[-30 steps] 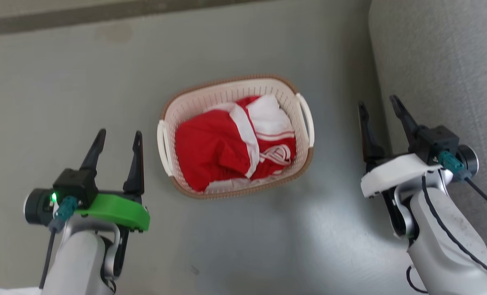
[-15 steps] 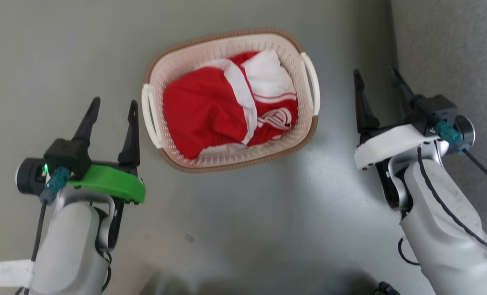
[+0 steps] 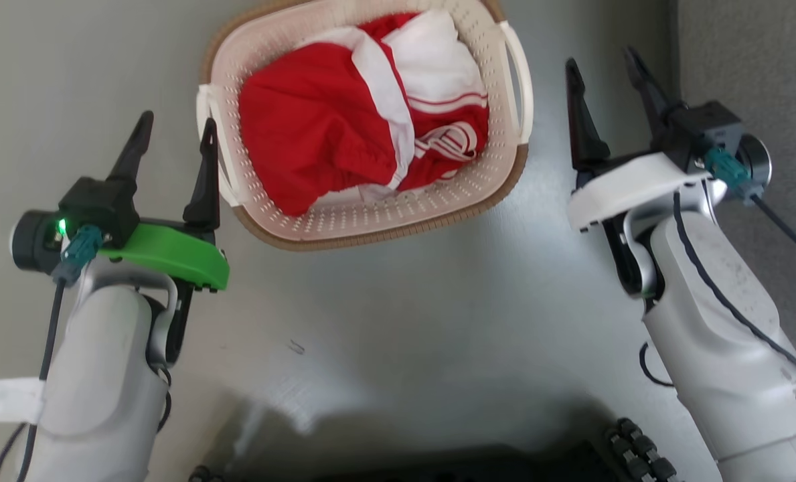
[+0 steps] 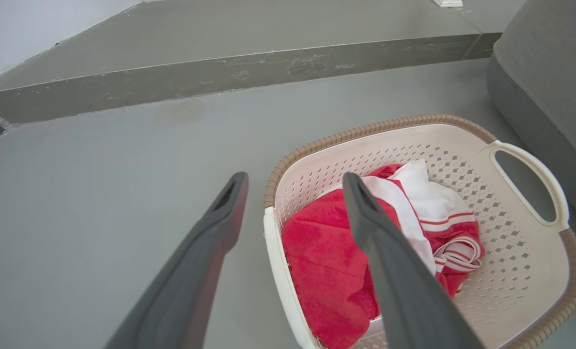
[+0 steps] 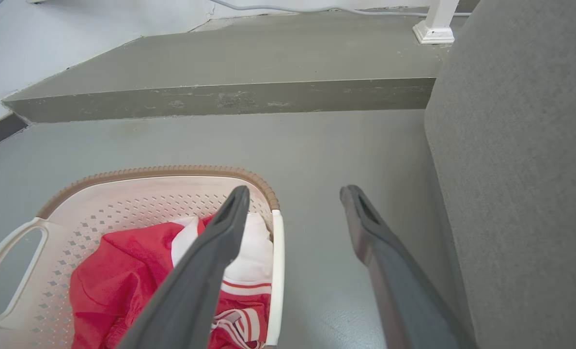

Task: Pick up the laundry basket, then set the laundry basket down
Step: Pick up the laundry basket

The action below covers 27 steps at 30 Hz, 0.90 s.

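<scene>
My left end effector (image 3: 177, 122) has its two dark fingers spread and holds nothing. Its inner finger is just beside the left white handle (image 4: 278, 271) of the small cream-white perforated plastic laundry basket with the brown woven-look rim (image 3: 371, 214). I cannot tell if it touches the handle. The basket stands on the grey floor (image 3: 384, 321), between my two arms. Inside it lies soft red-and-white clothing (image 3: 317, 120), loosely crumpled.

I judge the basket to be light, with thin walls that may bend under a hard squeeze, and the smooth plastic may slip. The two handles look like the best places to take hold, both together, so that the basket stays level.

To the right of the right white handle (image 3: 521, 73), my right end effector (image 3: 601, 59) is also spread and empty, near the handle but apart from it. Further right of the basket stands a grey fabric-covered piece of furniture (image 3: 752, 60).
</scene>
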### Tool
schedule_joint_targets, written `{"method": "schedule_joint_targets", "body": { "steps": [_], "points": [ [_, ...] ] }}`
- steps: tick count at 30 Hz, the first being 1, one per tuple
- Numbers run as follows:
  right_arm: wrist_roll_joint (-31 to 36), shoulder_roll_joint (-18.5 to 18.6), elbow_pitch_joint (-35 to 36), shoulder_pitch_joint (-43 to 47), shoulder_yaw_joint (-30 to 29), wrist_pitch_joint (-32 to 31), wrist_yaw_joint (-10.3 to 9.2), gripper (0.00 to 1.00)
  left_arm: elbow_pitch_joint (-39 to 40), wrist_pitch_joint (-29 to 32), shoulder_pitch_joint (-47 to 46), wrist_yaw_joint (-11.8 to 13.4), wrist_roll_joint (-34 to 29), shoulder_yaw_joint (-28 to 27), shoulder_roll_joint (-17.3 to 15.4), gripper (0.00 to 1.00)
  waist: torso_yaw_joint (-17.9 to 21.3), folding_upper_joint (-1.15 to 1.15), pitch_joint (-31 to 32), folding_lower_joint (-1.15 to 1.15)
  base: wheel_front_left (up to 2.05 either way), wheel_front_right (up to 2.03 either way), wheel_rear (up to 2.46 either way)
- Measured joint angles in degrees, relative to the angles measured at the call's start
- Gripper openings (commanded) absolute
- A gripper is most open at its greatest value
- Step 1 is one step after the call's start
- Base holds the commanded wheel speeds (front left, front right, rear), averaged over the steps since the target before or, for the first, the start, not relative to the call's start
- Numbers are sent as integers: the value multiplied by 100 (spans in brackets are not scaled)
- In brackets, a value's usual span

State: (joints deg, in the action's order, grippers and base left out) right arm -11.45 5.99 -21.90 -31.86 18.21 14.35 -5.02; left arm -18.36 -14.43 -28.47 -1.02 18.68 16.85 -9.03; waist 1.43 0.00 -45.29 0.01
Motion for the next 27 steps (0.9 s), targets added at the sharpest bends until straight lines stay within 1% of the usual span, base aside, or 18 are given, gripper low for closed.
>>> {"method": "schedule_joint_targets", "body": {
  "steps": [2,8,11,19,27],
  "points": [
    [1,-18,-67,-118,25,0,41,100,-92,0,-93,-9,-81,11,-18,100,13,0,-111,0,0,0,0],
    [45,-56,-313,-406,81,0,48,100,-446,36,-405,-112,-97,36,-7,100,55,0,-396,0,0,0,0],
    [42,-75,-482,-536,122,2,97,100,-671,87,-578,-149,-96,37,-4,100,76,0,-505,0,0,0,0],
    [48,-167,-1040,-918,433,5,245,100,-1288,264,-938,-208,-75,19,-12,100,181,0,-686,0,0,0,0],
    [46,-224,-1619,-1295,620,-37,279,100,-1866,503,-1264,-308,-53,58,15,100,272,0,-826,0,0,0,0]
  ]
}}
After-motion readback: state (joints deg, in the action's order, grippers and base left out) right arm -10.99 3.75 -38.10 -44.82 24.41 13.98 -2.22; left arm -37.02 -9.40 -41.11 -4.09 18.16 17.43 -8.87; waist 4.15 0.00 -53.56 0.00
